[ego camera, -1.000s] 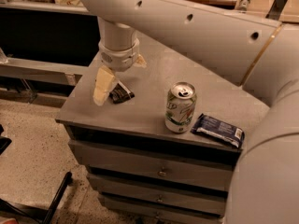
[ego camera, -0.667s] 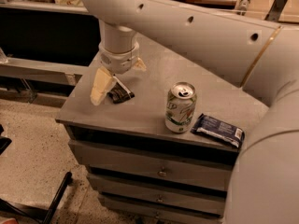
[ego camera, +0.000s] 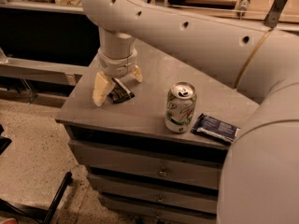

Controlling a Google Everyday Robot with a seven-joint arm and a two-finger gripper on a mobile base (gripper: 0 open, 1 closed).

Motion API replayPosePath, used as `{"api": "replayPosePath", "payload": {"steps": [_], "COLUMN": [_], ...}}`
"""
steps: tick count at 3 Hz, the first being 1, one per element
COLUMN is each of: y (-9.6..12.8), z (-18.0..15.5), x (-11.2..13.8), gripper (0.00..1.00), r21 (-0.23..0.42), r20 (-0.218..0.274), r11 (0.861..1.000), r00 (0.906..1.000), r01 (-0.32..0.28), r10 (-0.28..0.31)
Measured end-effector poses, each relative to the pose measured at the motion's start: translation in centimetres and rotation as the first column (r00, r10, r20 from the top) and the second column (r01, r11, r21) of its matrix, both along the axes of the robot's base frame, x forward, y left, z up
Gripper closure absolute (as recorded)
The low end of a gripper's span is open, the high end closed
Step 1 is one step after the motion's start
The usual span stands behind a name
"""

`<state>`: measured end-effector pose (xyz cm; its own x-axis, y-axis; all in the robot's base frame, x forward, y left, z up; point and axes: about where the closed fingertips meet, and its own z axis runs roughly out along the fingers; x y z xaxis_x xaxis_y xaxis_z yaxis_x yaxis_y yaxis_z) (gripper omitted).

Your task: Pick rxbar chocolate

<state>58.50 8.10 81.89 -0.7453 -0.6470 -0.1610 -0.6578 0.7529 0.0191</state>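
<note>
Cream two-finger gripper [ego camera: 118, 87], fingers spread apart, straddles the small flat black wrapped rxbar chocolate [ego camera: 122, 94] lying on the grey desk [ego camera: 140, 113].

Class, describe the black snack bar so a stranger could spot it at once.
Find the grey drawer cabinet. Near its left end, the gripper hangs open around a small black bar. Unlike the dark blue bar beside the can, it is black and sits alone.

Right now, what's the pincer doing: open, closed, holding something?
The pincer is open, its fingers either side of the rxbar chocolate, which lies on the cabinet top; nothing held.
</note>
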Motion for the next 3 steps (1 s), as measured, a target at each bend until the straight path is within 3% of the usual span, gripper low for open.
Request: {"api": "replayPosePath", "payload": {"steps": [3], "y": [0.0], "z": [1.3], "x": [0.0], "gripper": [0.87], "r21": [0.000], "r20": [-0.001], "r11": [1.000], "r00": [1.0000], "r01": [0.000], "r10": [0.000]}}
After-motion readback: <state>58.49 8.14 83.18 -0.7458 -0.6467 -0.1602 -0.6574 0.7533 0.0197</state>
